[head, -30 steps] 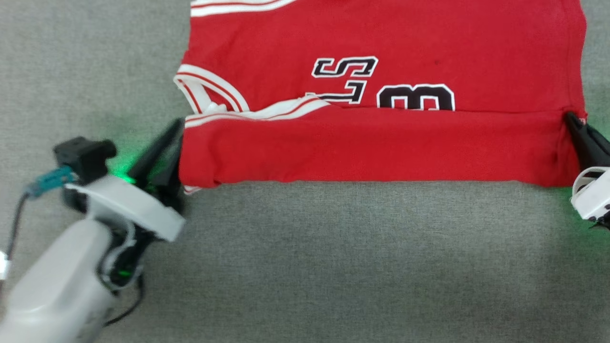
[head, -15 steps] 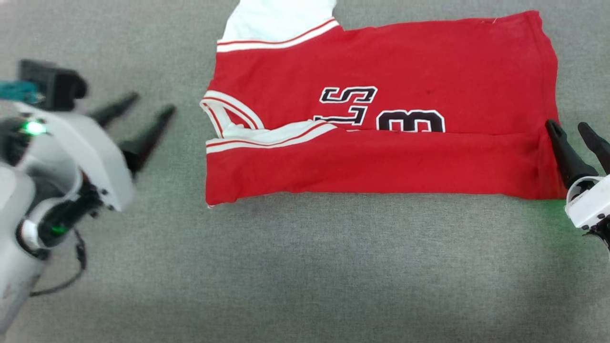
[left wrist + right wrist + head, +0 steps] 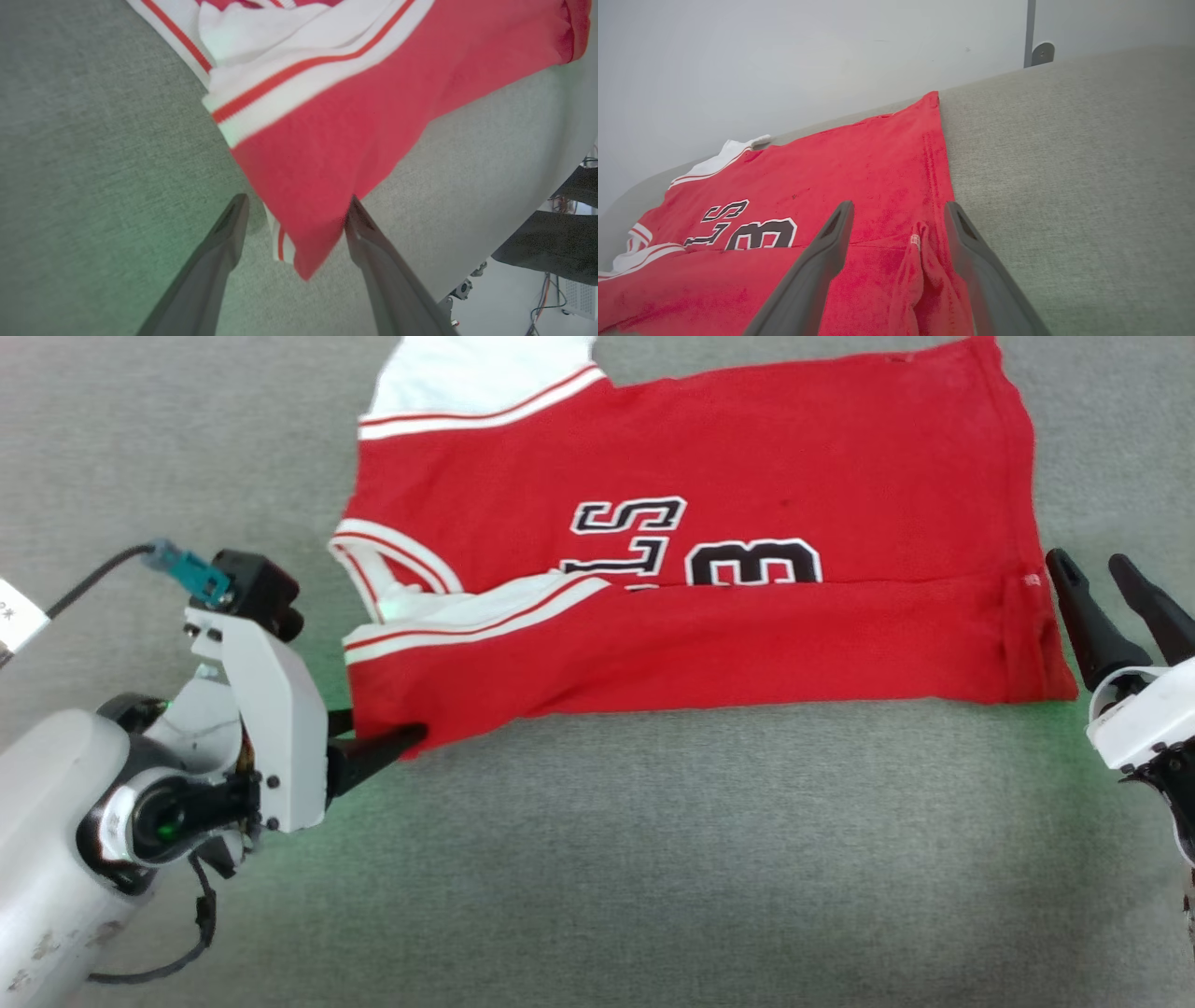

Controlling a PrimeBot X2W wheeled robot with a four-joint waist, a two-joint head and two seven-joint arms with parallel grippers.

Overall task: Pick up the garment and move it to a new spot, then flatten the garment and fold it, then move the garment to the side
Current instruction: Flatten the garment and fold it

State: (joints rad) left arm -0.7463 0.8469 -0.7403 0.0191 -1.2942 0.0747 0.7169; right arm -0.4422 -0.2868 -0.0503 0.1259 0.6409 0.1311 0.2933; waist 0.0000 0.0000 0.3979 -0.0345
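**Both pincers spread at the near corners of the folded garment**

The near part of the grey counter (image 3: 597, 859) is bare. Beyond it, the left pincer (image 3: 378, 733) is at the near left corner of the garment (image 3: 709, 457). In the left wrist view this pincer (image 3: 296, 200) is spread, and the red corner with its white striped trim hangs between the two fingers. One finger (image 3: 373, 261) touches the cloth and the other stands apart from it.

The right pincer (image 3: 1086, 560) is at the near right corner and is also spread. In the right wrist view, the right pincer (image 3: 900, 205) has its fingers on both sides of a small raised wrinkle at the hem, and it does not pinch it.

The garment lies flat on the far half of the counter. Its near strip is folded over, so the fold covers the lower part of the black letters and number (image 3: 752, 560). A white sleeve (image 3: 476, 378) lies at the far left corner of the garment, near the far edge of the counter.
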